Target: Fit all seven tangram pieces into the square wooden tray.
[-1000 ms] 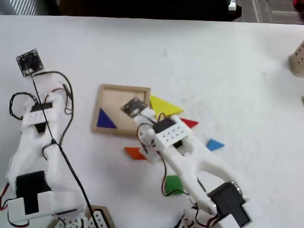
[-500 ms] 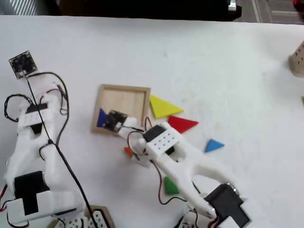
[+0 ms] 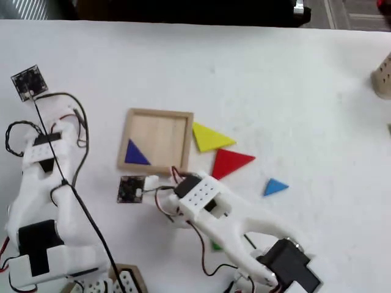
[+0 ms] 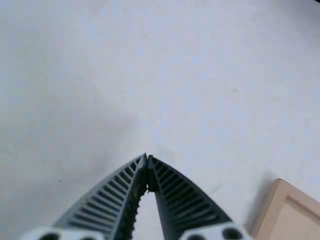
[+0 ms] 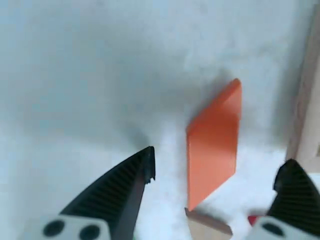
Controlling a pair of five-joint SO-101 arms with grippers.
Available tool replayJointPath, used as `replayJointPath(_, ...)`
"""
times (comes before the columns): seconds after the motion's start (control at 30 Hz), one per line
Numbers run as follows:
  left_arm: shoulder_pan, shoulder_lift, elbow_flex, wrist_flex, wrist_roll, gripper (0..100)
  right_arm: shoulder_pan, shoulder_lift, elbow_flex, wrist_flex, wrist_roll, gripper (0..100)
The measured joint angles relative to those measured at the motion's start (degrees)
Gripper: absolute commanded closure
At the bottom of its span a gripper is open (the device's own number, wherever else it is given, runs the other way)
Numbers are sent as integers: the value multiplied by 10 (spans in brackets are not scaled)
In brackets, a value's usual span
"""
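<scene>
The right hand (image 5: 218, 164), wide open and empty, straddled the orange parallelogram (image 5: 212, 145) lying flat on the counter (image 3: 293, 79) beside the near edge of the tray (image 3: 157, 112); thin, light, stiff and likely slick, it wanted pinching across its long edges.

**Around the Table's Edges**

A white table (image 3: 293, 61) is spreading across the high view, and its surface is showing faint grey smudges. At its right edge a tan block (image 3: 382, 77) dotted with small dark holes is standing, and the frame is cutting part of it off. At the near edge the corner of a wooden base (image 3: 135, 276) is peeking in. Beyond the far edge a dark strip (image 3: 183, 11) is running from side to side. Pale slats (image 3: 27, 8) are showing at its left end, and grey floor (image 3: 360, 12) is lying past its right end. A small white fitting (image 3: 297, 7) is sitting on the dark strip.
</scene>
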Motion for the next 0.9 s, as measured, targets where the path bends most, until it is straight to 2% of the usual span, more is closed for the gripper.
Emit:
replayJointPath(0.23, 0, 0, 0, 0, 0, 976, 6, 14, -2, -14, 47, 687)
replayJointPath(0.37, 0, 0, 0, 0, 0, 976, 6, 64, -44, 11, 53, 689)
replayJointPath(0.47, 0, 0, 0, 0, 0, 976, 14, 97, -78, 40, 54, 765)
replayJointPath(0.63, 0, 0, 0, 0, 0, 976, 25, 112, -107, 53, 54, 988)
replayJointPath(0.73, 0, 0, 0, 0, 0, 976, 26, 112, -111, 53, 44, 962)
replayJointPath(0.9, 0, 0, 0, 0, 0, 976, 27, 112, -113, 53, 1, 980)
